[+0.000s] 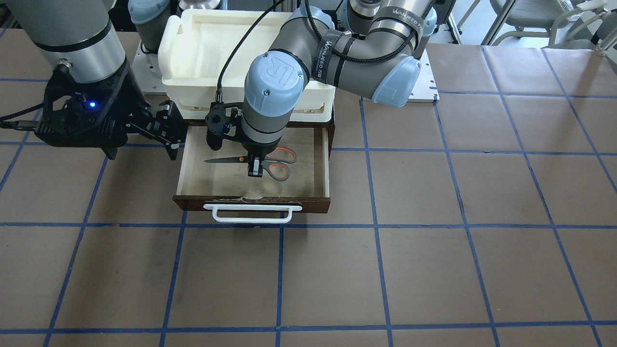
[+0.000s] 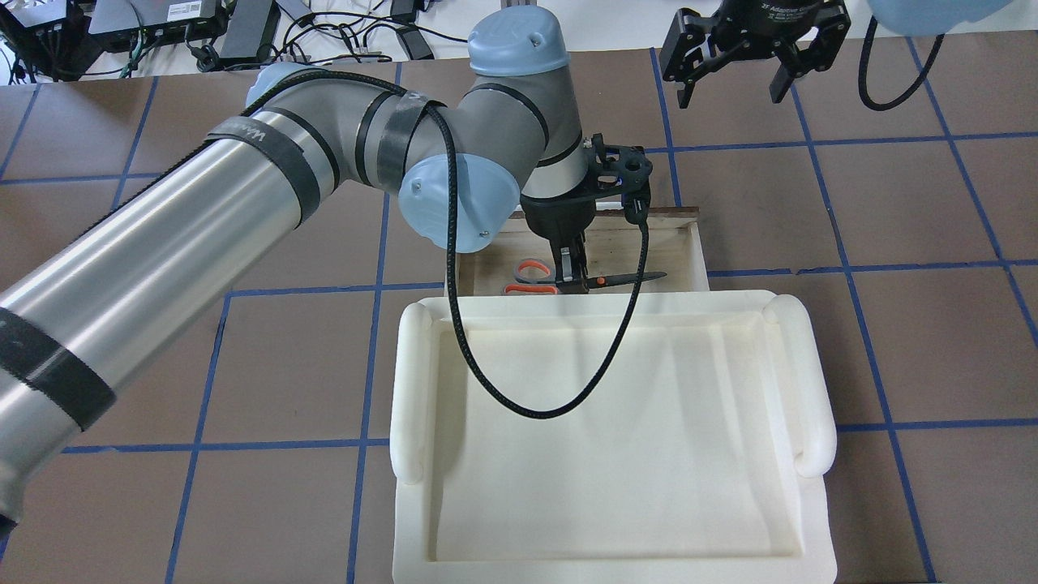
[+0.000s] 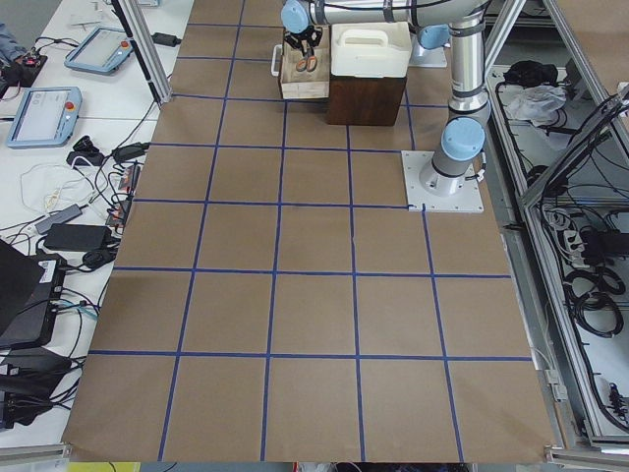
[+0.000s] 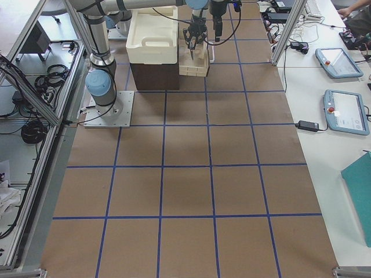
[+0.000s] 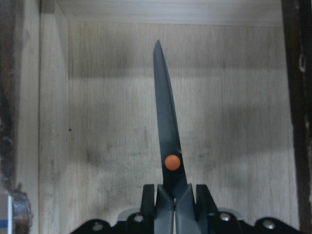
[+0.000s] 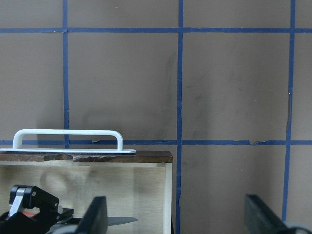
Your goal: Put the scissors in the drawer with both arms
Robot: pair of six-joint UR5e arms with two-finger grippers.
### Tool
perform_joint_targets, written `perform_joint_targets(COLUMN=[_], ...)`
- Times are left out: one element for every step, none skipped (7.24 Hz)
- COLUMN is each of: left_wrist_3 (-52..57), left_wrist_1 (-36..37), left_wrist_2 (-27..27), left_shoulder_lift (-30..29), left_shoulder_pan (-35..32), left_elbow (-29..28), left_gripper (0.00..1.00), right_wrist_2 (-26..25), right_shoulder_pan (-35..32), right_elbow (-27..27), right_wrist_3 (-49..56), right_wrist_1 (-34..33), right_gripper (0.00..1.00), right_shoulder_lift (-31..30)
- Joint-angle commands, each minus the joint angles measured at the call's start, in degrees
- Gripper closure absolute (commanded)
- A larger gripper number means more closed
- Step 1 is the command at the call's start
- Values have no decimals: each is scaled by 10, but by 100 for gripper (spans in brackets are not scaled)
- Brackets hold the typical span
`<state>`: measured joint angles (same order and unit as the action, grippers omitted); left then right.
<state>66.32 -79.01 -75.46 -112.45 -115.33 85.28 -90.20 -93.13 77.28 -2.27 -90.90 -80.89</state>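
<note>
The scissors (image 1: 240, 158) lie level inside the open drawer (image 1: 326, 166), blades towards the view's left and orange-lined handles to the right. My left gripper (image 1: 254, 172) reaches straight down into the drawer and is shut on the scissors just behind the orange pivot. The left wrist view shows the fingers (image 5: 148, 195) on either side of the scissors (image 5: 165, 122) over the pale plywood floor. My right gripper (image 2: 732, 85) is open and empty, beside the drawer and above the table. The right wrist view shows the drawer's white handle (image 6: 68, 139).
A cream-white plastic tray (image 2: 616, 446) sits on top of the dark cabinet behind the drawer, and also shows in the front-facing view (image 1: 202, 48). Brown paper with blue tape lines covers the table. The left arm's black cable (image 2: 519, 389) hangs over the tray.
</note>
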Motion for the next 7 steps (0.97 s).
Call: perform_joint_targets(left_wrist_3=[-5,-5,-5,-5,-8,-16,-16], left_wrist_1=[0,-1,-6,-8,-7,-8,-9], left_wrist_2=[-1,-2,-4,-4,-2,-1,-4], left_shoulder_lift=[0,0,0,1,-1,-1,1], left_shoulder_pan=[-9,-9,-9,-10,-10,-10,-10], left_elbow=[2,6,7,7,7,7,7], left_gripper=[100,100,100,98,74,3,0], right_wrist_2=[-1,-2,-2,-1,-1,-1,-1], right_shoulder_pan=[1,1,1,1,1,1,1], right_elbow=[22,27,29,29,29,29,31], right_wrist_3=[1,1,-1,-3,-3,0,0], right_wrist_1=[-2,-5,-6,-8,-8,-9,-7], right_gripper=[0,0,0,0,0,0,0], right_shoulder_lift=[-12,-15,-15,-15,-15,-15,-15])
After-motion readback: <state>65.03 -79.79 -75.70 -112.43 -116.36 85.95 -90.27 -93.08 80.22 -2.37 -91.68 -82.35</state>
